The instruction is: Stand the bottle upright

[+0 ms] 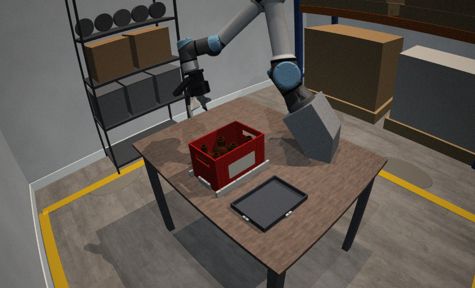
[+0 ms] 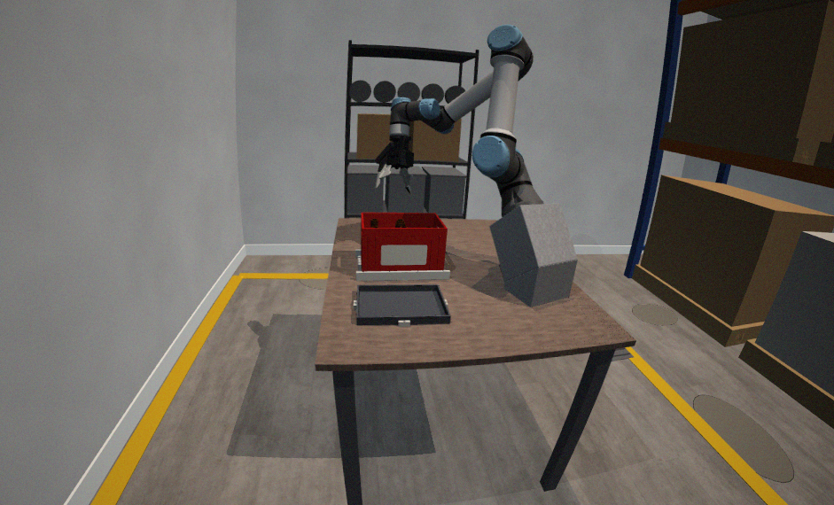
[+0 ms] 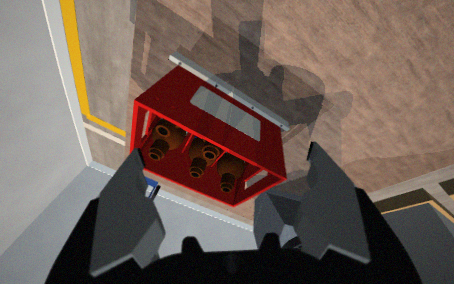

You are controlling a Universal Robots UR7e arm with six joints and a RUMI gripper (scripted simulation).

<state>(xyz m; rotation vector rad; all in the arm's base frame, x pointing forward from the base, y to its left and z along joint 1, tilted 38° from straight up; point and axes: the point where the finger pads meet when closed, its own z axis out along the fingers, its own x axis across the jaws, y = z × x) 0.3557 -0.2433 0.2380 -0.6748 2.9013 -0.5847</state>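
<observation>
A red crate (image 1: 228, 153) stands on the wooden table and holds several brown bottles (image 1: 220, 144), upright with their necks up. It also shows in the exterior view (image 2: 402, 249) and in the wrist view (image 3: 207, 137), where the bottle openings (image 3: 197, 160) face me. An empty dark tray (image 1: 268, 202) lies on the table in front of the crate, also visible in the exterior view (image 2: 401, 305). My gripper (image 1: 196, 108) hangs in the air above the table's far edge, behind and above the crate. Its fingers are wide open and empty.
A grey bar (image 1: 242, 179) lies against the crate's front. The arm's grey base block (image 1: 314, 130) stands on the table to the right of the crate. A black shelf rack with boxes (image 1: 132, 67) stands behind the table, close to my gripper.
</observation>
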